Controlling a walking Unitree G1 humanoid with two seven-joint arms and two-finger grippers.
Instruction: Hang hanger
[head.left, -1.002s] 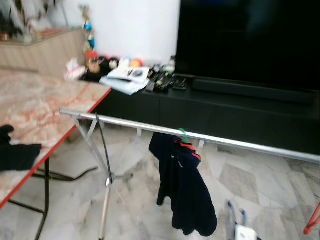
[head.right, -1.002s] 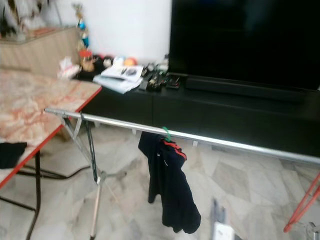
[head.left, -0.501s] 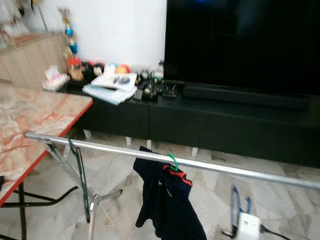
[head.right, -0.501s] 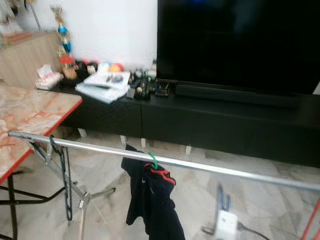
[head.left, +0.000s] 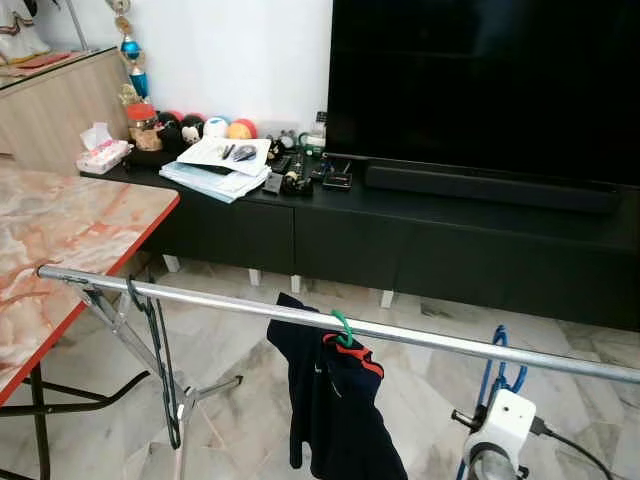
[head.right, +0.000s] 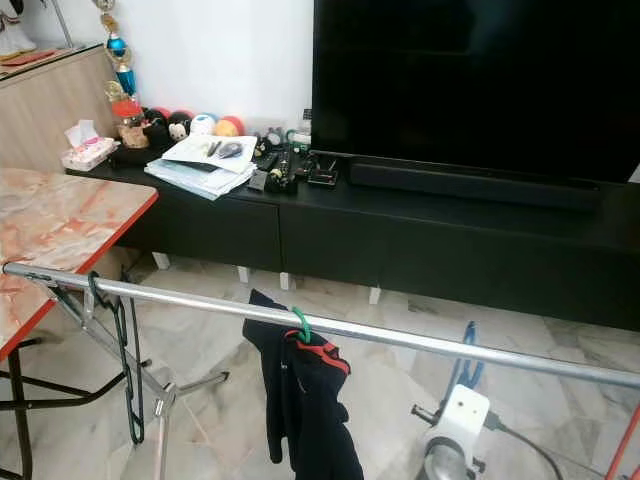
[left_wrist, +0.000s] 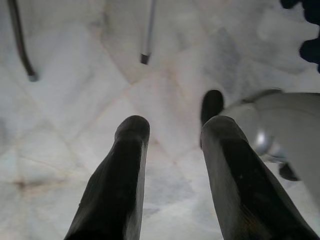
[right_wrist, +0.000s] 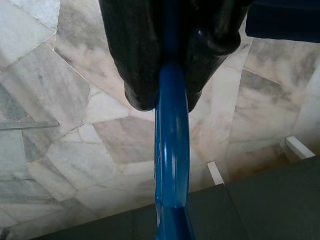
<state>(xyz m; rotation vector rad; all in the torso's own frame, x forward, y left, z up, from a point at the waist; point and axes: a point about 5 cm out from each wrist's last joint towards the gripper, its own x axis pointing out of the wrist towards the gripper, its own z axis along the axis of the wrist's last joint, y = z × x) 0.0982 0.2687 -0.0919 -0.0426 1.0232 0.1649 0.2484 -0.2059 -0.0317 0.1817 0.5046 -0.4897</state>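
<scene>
**Blue hanger in my right gripper, just below the drying rail**

My landmark is the silver drying rail (head.left: 300, 318), which crosses the scene ahead of me from one side to the other, sloping slightly down toward my right.

Far to the rail's left stands a marble-patterned table (head.left: 60, 240) with a red edge. Near the rail's left end an empty dark hanger (head.left: 160, 360) hangs from it. Near the middle, a green hanger (head.left: 343, 328) carries a dark navy garment (head.left: 335, 410) with a red collar.

My left gripper (left_wrist: 172, 150) points down at the marble floor (left_wrist: 75, 100), its two black fingers spread apart and holding nothing.

Toward the rail's right part, just below it and on my side, my right gripper (right_wrist: 170, 65) has its fingers pinched onto a blue hanger (right_wrist: 171, 155). The top of that hanger (head.left: 503, 362) rises to about rail height above the white wrist unit (head.left: 500, 425).

I judge the step in hand to be carrying the hanger up to the rail. Next, I think, the hook must go above the rail, right of the garment, then lower onto it before the fingers let go.
</scene>
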